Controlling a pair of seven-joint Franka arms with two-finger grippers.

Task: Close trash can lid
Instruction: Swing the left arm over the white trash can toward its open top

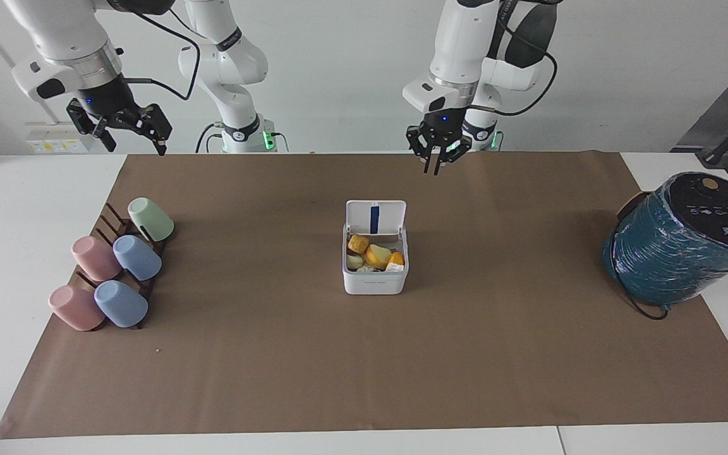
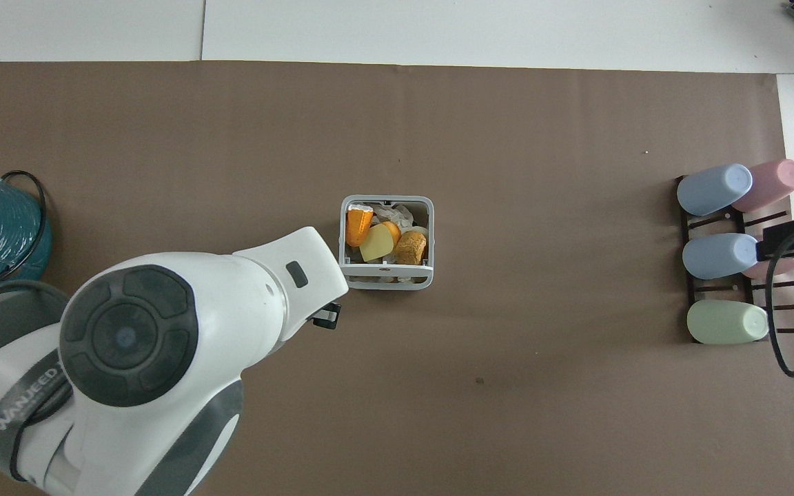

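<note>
The white trash can (image 1: 375, 279) stands on the middle of the brown mat, with food scraps inside; it also shows in the overhead view (image 2: 343, 238). Its lid (image 1: 390, 217) stands upright and open on the side nearer the robots, blue strip showing. My left gripper (image 1: 436, 167) hangs in the air over the mat beside the lid, toward the left arm's end, not touching it. In the overhead view the left arm hides most of it; only a black tip (image 2: 328, 316) shows by the can's corner. My right gripper (image 1: 131, 140) is open and waits above the cup rack.
A large teal-wrapped cylinder (image 1: 680, 246) stands at the left arm's end of the table. A dark rack with several pastel cups (image 1: 114, 272) lies at the right arm's end. The brown mat (image 1: 364, 366) covers most of the table.
</note>
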